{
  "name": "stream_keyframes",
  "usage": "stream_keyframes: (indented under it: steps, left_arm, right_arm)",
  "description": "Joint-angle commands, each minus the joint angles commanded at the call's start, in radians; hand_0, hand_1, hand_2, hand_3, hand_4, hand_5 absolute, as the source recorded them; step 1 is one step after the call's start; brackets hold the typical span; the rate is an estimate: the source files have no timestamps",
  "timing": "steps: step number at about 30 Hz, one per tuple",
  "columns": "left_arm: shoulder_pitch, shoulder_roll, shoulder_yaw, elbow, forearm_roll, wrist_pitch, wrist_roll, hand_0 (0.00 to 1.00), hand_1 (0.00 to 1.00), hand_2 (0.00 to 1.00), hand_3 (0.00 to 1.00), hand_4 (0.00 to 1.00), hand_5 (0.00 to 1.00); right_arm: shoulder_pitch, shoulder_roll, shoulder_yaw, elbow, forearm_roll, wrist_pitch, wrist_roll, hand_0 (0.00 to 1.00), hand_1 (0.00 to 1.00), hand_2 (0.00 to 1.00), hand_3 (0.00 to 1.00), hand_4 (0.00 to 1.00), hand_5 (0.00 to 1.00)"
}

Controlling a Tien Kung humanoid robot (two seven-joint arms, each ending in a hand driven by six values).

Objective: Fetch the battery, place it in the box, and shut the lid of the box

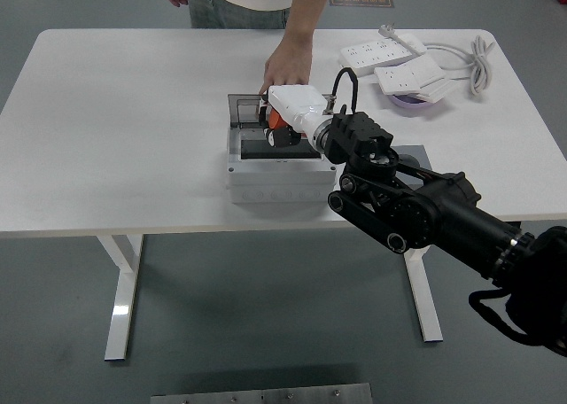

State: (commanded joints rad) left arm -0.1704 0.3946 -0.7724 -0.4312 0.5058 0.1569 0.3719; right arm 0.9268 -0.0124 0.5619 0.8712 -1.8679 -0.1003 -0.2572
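The battery (276,121) showed only as a small orange patch under the white shell of the right hand (285,120), above the far part of the box's open well. Most of it was hidden by the hand, so its shape and length could not be made out. The dark fingers (280,136) curled beneath the orange piece and seemed to grip it, though their tips blurred into the dark interior of the box and the contact itself was hard to see.

The box (280,172) was a pale grey case standing near the middle of the desk (124,112), its top open onto a dark cavity. Its lid (241,108), a smoky clear panel, stood tilted up along the far edge. The right part of the lid was covered by the robot's hand.

A person's hand (288,66) reached down from the far side and touched the lid's upper edge just behind the robot's hand; its fingertips were hidden. The rest of the person was cut off at the top of the view.

The black right arm (416,211) crossed in from the lower right, hiding the box's right corner. White power strips (385,50) and their cable (474,57) lay at the far right
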Motion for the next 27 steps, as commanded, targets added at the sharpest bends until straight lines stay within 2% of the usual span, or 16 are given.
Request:
stream_keyframes:
  steps: [5,12,21,27]
  left_arm:
    - [-0.001,-0.001,-0.001,0.0,0.003,-0.001,0.001,0.631,0.719,0.573,0.567,0.663,0.137]
    - [-0.006,-0.002,-0.003,0.0,0.008,-0.002,0.002,0.631,0.719,0.573,0.567,0.663,0.138]
    - [-0.008,-0.002,-0.007,0.0,0.015,-0.003,0.004,0.631,0.719,0.573,0.567,0.663,0.139]
    - [-0.009,-0.002,-0.009,0.0,0.018,-0.002,0.005,0.631,0.72,0.573,0.567,0.663,0.138]
  right_arm:
    - [-0.004,0.012,0.005,-0.011,0.005,-0.011,0.002,0.325,0.306,0.327,0.353,0.091,0.002]
    - [-0.009,0.012,0.013,-0.029,0.011,-0.033,0.007,0.327,0.305,0.327,0.353,0.095,0.002]
    - [-0.02,0.012,0.029,-0.045,0.029,-0.087,0.029,0.323,0.303,0.325,0.355,0.101,0.002]
    - [-0.029,0.012,0.024,-0.056,0.046,-0.099,0.036,0.334,0.312,0.332,0.363,0.125,0.002]
